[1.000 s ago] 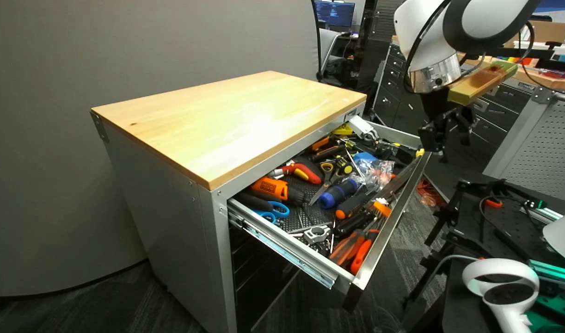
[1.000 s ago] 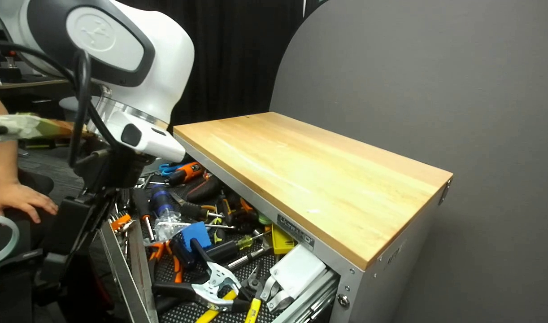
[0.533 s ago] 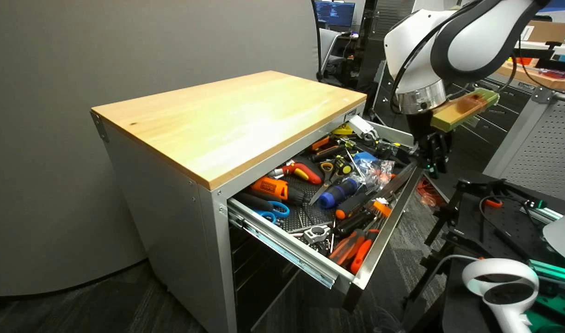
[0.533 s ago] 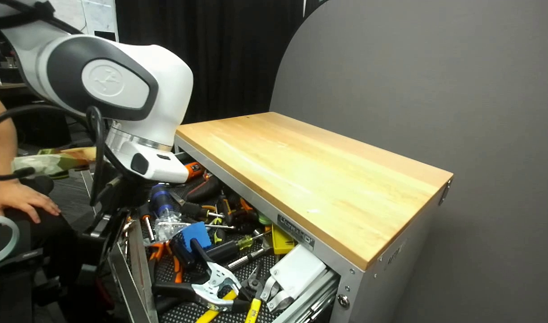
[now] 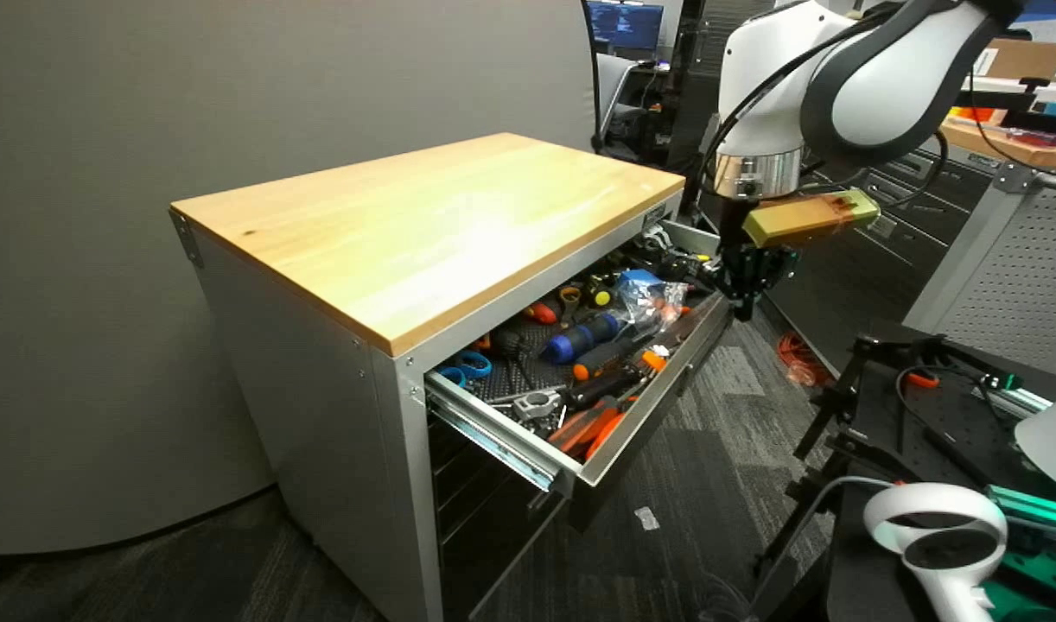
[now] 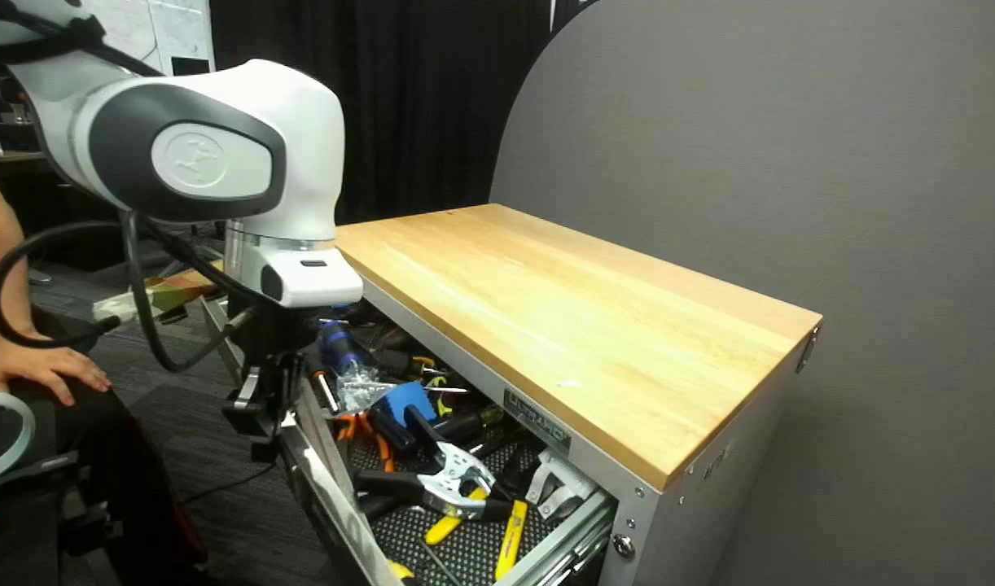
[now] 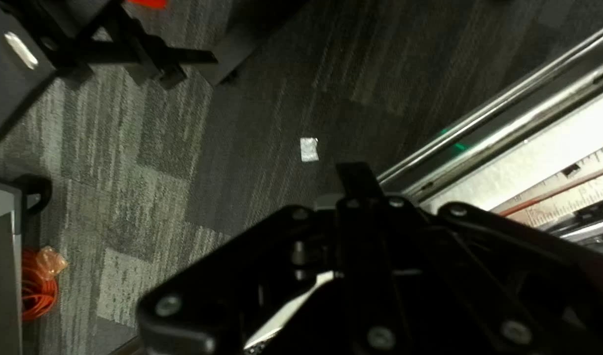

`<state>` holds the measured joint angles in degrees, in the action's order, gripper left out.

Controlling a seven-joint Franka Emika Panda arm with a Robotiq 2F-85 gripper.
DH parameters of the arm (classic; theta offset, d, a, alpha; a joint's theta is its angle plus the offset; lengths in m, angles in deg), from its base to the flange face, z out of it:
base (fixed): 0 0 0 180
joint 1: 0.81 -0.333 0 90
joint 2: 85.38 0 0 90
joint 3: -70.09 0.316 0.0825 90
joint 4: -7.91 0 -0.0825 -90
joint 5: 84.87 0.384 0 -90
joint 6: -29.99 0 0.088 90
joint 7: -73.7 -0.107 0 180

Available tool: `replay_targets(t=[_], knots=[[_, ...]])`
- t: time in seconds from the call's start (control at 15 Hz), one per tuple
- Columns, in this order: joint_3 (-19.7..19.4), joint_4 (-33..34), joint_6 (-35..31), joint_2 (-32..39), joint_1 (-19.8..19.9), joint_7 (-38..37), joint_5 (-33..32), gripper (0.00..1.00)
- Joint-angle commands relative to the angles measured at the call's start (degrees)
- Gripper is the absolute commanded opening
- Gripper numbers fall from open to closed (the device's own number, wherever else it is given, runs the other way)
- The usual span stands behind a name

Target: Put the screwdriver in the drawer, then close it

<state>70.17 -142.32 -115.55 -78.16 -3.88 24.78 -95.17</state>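
Observation:
In both exterior views the drawer (image 5: 645,415) is partly out of the grey cabinet (image 5: 321,415), full of tools. My gripper (image 5: 742,313) hangs at the outer side of the drawer's front, near the end away from the orange-handled tools, and seems to touch it. In the wrist view the fingertips (image 7: 357,178) are together with nothing seen between them, beside the drawer's metal rim. The screwdriver cannot be told for certain: a small yellow and dark piece (image 6: 400,571) inside the drawer by its front may be it, cut off by the picture's bottom edge.
A wooden top (image 5: 442,229) covers the cabinet. In the drawer lie a clamp (image 6: 457,484), a blue block (image 6: 408,400) and orange-handled tools (image 5: 580,428). A black cart with a white controller (image 5: 938,518) stands nearby. A person's hand (image 6: 46,370) is at the side.
My gripper has come down to the drawer's front and towards the cabinet, its fingers closing. The drawer has slid part of the way in, carrying the tools with it.

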Motion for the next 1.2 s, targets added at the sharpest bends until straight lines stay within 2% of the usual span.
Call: replay_targets(t=[0.0, 0.2, 0.47, 0.8, 1.0, 1.07, 1.13], knots=[[-1.2, 4.1, -10.9, 6.7, -3.0, -9.4, -6.0, 0.0], [-4.5, 7.9, -16.9, 10.3, -6.7, -19.0, -15.3, 0.0], [-14.3, 14.6, -21.2, 14.6, -16.7, -37.5, -34.4, 0.0], [-26.3, 18.6, -20.3, 14.8, -30.0, -60.4, -55.0, 0.0], [-31.2, 19.3, -19.6, 12.6, -36.1, -73.9, -66.4, 0.0], [-30.7, 18.3, -19.6, 11.9, -35.8, -76.6, -68.7, 0.09], [-30.4, 16.8, -19.7, 10.9, -35.8, -76.4, -68.7, 0.28]])
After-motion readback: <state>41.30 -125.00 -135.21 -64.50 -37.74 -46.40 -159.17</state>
